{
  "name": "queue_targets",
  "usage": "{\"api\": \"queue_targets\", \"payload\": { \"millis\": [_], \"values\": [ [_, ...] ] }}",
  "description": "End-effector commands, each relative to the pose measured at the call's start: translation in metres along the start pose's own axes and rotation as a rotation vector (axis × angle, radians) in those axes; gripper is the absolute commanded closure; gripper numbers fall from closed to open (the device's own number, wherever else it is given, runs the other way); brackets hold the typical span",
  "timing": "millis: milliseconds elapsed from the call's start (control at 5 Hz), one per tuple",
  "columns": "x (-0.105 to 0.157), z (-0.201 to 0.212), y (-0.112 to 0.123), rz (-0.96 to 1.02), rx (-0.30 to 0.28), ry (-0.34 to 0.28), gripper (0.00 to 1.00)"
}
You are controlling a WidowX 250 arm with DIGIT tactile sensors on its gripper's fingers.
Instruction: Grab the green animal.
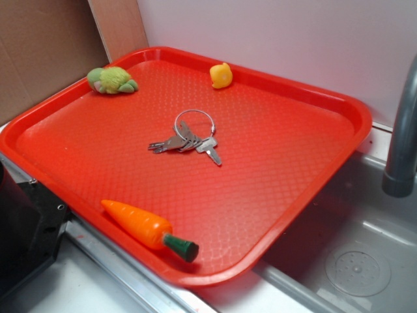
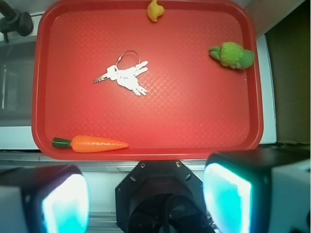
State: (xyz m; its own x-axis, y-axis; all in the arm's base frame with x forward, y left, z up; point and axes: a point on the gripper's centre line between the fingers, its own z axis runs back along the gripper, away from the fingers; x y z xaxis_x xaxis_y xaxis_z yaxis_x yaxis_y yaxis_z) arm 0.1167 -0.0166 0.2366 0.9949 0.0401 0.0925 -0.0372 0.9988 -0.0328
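Nowhere does any readable writing, brand or label show on the toys, keys or tray. Red tray (image 1: 313,156) with a textured floor sits partly over a steel sink (image 1: 365,261). Green animal (image 1: 112,80) lies at the tray's far left corner in the exterior view, against the rim; in the wrist view it sits at the right edge, upper part. Yellow duck (image 1: 221,75) stands near the far rim, well apart from the green animal. Bunch of keys (image 1: 189,138) on a ring lies near the tray's middle. Orange carrot (image 1: 148,229) with a dark green stem lies along the near rim.

Exterior view alone shows the sink drain. Wrist view alone shows the end effector (image 2: 146,194): two pale pads (image 2: 226,196) wide apart, released, holding nothing, hanging off the near edge of the tray, well apart from the green animal.
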Motion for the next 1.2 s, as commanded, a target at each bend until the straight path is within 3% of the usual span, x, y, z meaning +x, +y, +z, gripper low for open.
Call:
{"api": "queue_targets", "payload": {
  "millis": [0, 400, 600, 1000],
  "values": [
    [0.000, 0.000, 0.000, 0.000, 0.000, 0.000, 0.00],
    [0.029, -0.020, 0.019, 0.406, 0.018, -0.068, 0.00],
    [0.045, -0.037, 0.040, 0.654, 0.031, -0.117, 0.00],
    [0.077, -0.087, 0.102, 1.159, 0.026, -0.143, 0.00]
  ]
}}
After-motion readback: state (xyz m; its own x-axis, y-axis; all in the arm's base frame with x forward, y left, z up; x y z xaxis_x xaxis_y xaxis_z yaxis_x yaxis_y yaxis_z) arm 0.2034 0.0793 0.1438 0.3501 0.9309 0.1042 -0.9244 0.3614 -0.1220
